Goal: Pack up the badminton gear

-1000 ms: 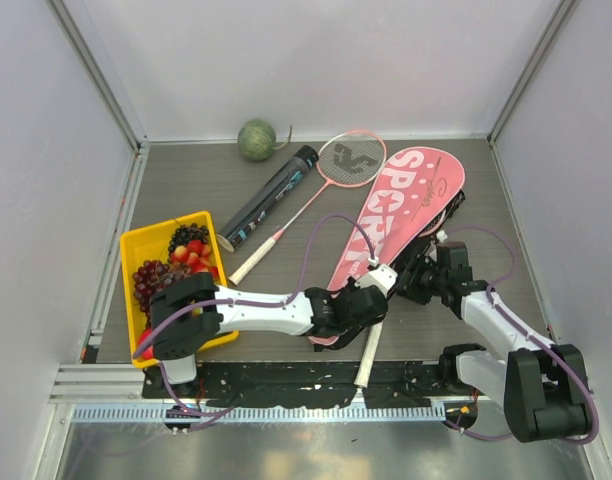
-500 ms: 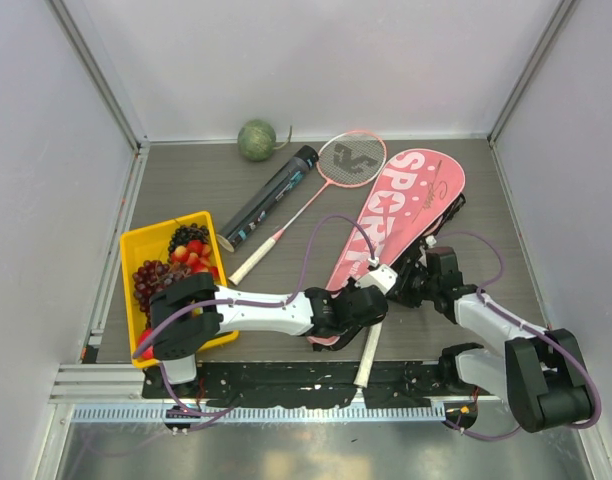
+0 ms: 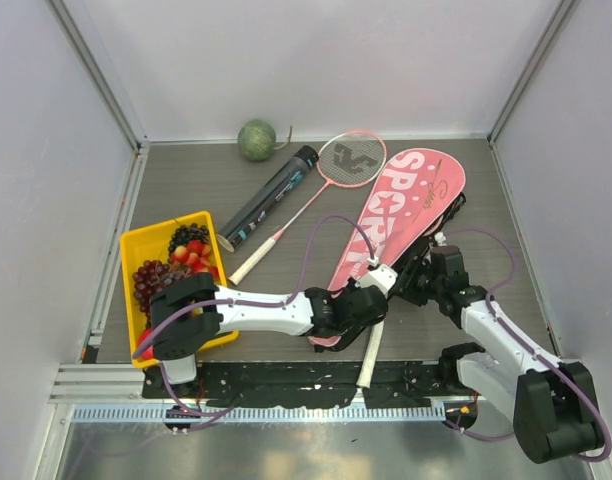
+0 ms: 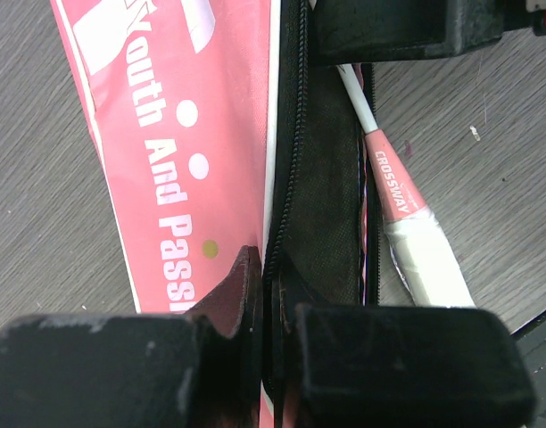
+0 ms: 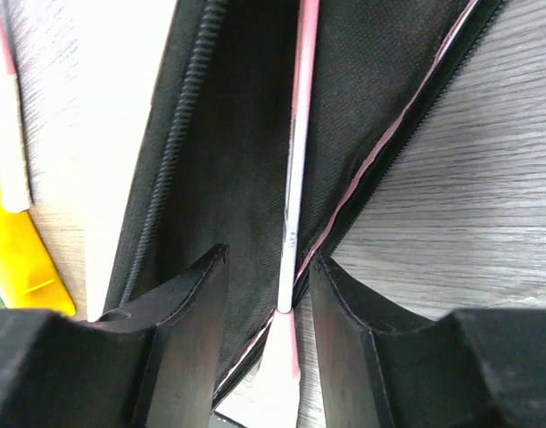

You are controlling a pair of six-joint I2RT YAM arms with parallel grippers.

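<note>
The pink "SPORT" racket bag (image 3: 401, 205) lies diagonally on the table, its black-lined right edge unzipped. One pink-framed racket sits inside it, its white handle (image 3: 370, 352) sticking out at the near end. My left gripper (image 3: 358, 308) is shut on the bag's black zipper edge (image 4: 291, 205), beside the pink cover (image 4: 166, 134) and the handle (image 4: 429, 267). My right gripper (image 5: 268, 267) is open inside the bag's opening, and the thin racket shaft (image 5: 293, 205) runs between its fingers (image 5: 344, 308). A second racket (image 3: 346, 160) and the long black tube (image 3: 271, 195) lie left of the bag.
A yellow tray (image 3: 136, 250) of fruit stands at the near left, under the left arm. A green melon (image 3: 256, 140) rests against the back wall. Grey walls close in the table on three sides, and a black rail runs along the near edge.
The right gripper has shifted slightly along the bag's open edge and its jaws have narrowed a little. The left gripper keeps its hold and has not moved.
</note>
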